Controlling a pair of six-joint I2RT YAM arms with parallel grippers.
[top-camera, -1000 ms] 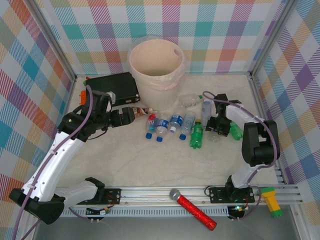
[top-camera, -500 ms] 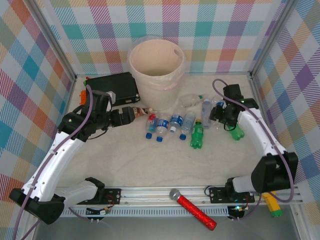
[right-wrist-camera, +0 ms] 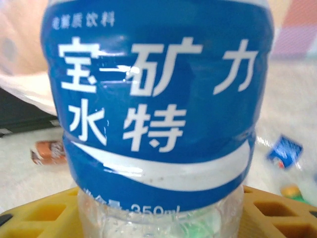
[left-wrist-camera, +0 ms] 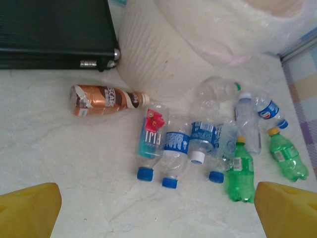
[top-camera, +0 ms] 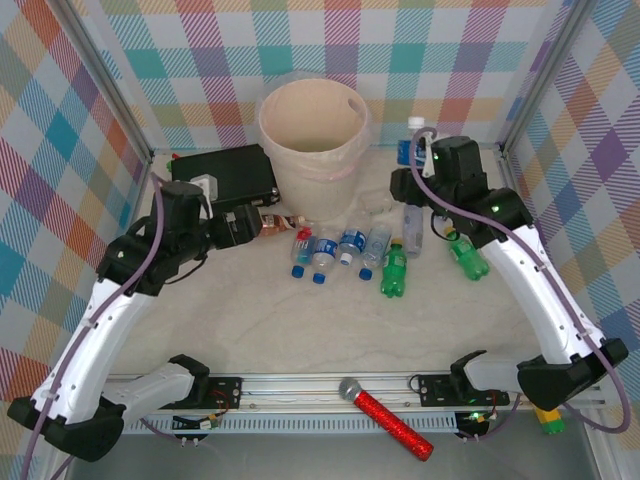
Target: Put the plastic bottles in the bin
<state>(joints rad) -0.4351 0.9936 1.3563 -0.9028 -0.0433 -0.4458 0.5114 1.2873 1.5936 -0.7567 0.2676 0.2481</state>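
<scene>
Top external view: the right gripper [top-camera: 415, 155] is clamped on a blue-labelled bottle [top-camera: 412, 128], white cap up, and the bottle appears lifted clear of the table.
Right wrist view: the same bottle stands upright between the yellow pads [right-wrist-camera: 34, 218] - the jaws are partly closed against its lower body, below the label.
Bin: the bin [top-camera: 268, 128] stands with its mouth open upward, at 9 o'clock from the held bottle. It is near the bottle but beside it, not beneath it.
Key relation: the bottle is off the rim on the 3 o'clock side, so my judgement is that the coming move is a carry toward 9 o'clock until the bottle hangs over the opening, and only then a release.
Long axis: vertical, roughly parallel to the bin wall. A drop in this pose would go in base first.
Left gripper: the left gripper [left-wrist-camera: 157, 210] has its jaws spread as wide as they go, with nothing between them.
Brown bottle: the brown bottle [left-wrist-camera: 106, 99] lies on its side at 3 o'clock from the left jaws, long axis running 9 to 3, white cap toward the bin wall.
Loose bottles: the loose bottles [top-camera: 345, 248] lie in a cluster on the table at 6 o'clock from the bin, between the two arms.
Nearer arm: the left arm is nearer the brown bottle - the right is nearer the green ones at the cluster's 3 o'clock edge.
Black case: the black case [top-camera: 225, 172] sits at 9 o'clock from the bin, out of the carry path.
</scene>
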